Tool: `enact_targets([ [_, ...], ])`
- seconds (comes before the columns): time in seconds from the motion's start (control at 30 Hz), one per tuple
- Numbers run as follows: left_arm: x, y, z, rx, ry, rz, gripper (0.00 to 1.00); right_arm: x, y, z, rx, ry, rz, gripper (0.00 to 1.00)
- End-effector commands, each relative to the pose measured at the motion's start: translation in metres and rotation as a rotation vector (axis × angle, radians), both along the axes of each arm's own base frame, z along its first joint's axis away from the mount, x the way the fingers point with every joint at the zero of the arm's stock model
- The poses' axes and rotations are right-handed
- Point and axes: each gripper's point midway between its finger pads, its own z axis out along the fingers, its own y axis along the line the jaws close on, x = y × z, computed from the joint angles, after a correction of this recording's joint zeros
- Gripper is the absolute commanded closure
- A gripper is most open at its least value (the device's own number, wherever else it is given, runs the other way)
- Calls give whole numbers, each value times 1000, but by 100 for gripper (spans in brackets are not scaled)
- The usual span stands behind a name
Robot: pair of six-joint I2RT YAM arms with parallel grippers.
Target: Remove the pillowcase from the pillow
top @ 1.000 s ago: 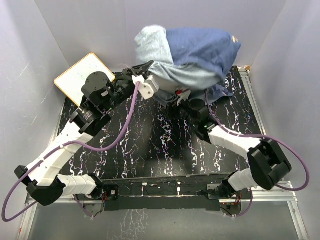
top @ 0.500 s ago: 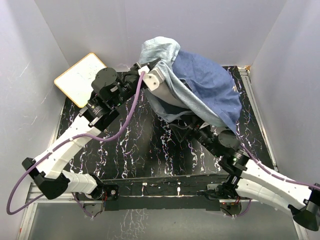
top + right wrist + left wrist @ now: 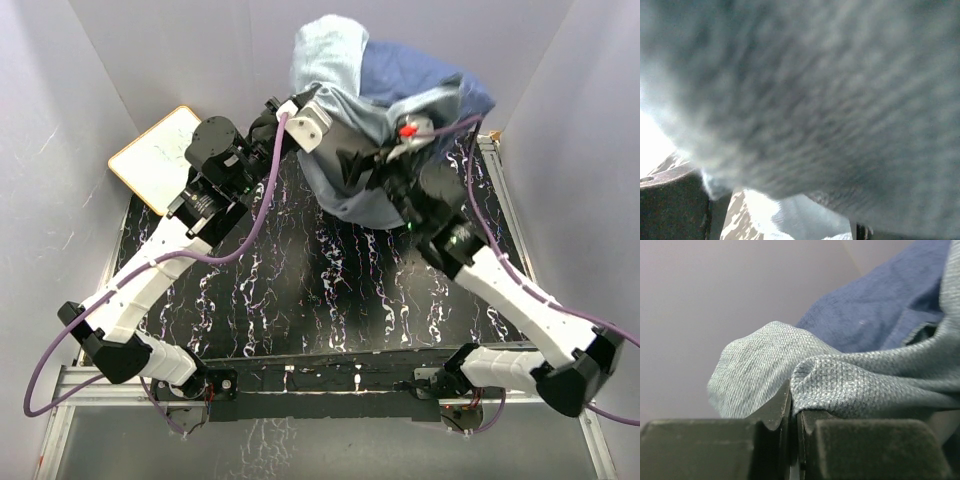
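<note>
Pinching a pillowcase (image 3: 420, 85) fold shut in left gripper (image 3: 794, 407); right gripper open, pressed into cloth.

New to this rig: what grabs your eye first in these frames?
The pillowcase, a big bundle held up above the far centre of the table, navy outside with its paler grey-blue reverse showing. The left end effector is shut on a pale fold of it. An orange-edged white board sits at the far left corner.
</note>
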Motion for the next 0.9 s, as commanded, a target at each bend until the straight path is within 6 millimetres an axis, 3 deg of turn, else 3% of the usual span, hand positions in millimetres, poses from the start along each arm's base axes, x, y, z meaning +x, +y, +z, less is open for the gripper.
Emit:
enact_targets([
  [0.0,-19,64,108,-197,-291,211,100,48,-21,46,37,-57,-11,20],
  [0.07,-24,78,124,-211,-321,256,100,61,-14,56,16,-68,8,20],
  [0.2,-33,81,115,-171,-263,225,100,81,-3,78,19,-51,0,21],
  [0.3,-30,74,98,-161,-186,193,100,79,7,86,52,-69,45,21],
  [0.4,-28,69,95,-177,-147,169,100,72,19,86,25,-95,77,20],
  [0.63,-25,58,118,-191,-162,137,100,46,53,98,-107,-287,132,2],
  [0.87,-24,52,123,-196,-130,110,100,55,67,114,-191,-373,143,2],
])
